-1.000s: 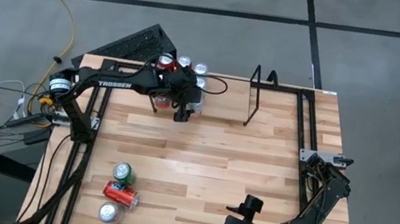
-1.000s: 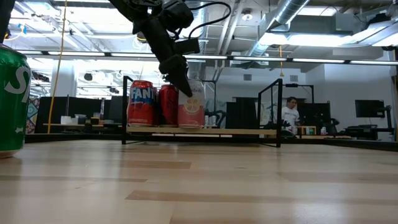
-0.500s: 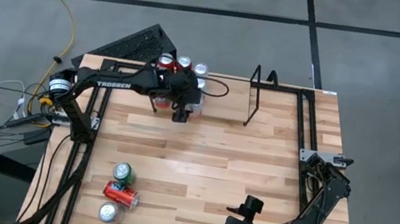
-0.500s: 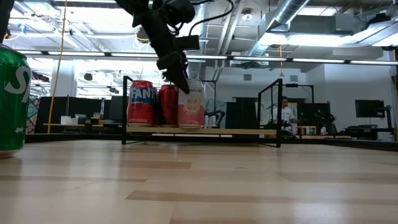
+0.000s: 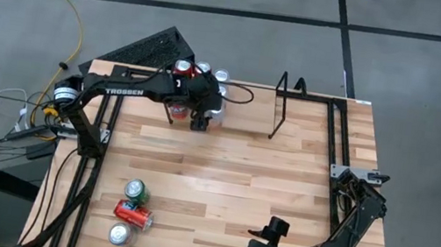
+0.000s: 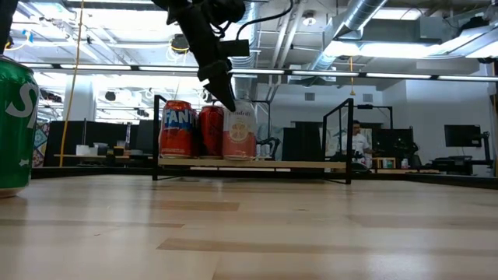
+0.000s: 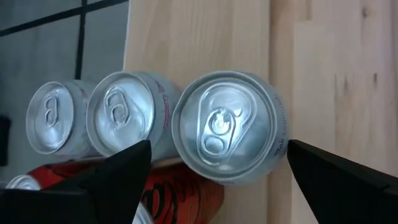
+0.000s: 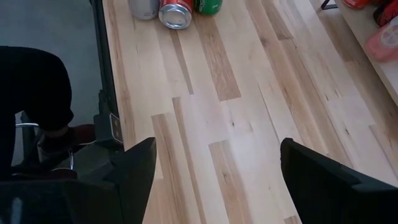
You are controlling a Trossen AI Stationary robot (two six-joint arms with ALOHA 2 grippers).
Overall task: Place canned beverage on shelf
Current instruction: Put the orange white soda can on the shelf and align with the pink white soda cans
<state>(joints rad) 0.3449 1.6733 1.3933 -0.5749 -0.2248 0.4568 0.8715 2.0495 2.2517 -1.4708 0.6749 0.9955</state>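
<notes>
Left gripper (image 7: 211, 180) hangs over the shelf (image 6: 253, 164) at the table's 11 o'clock, jaws spread wide, gripping nothing, straddling the pale pink can (image 7: 230, 127) without touching it. That can stands upright on the shelf, at the end of a row of like cans.

Risk: a finger clipping the rim on the way up would tip the can into its neighbours (they stand close).

Right gripper (image 8: 211, 180) waits open at 5 o'clock. Three cans (image 5: 132, 212) sit at 7 o'clock.
</notes>
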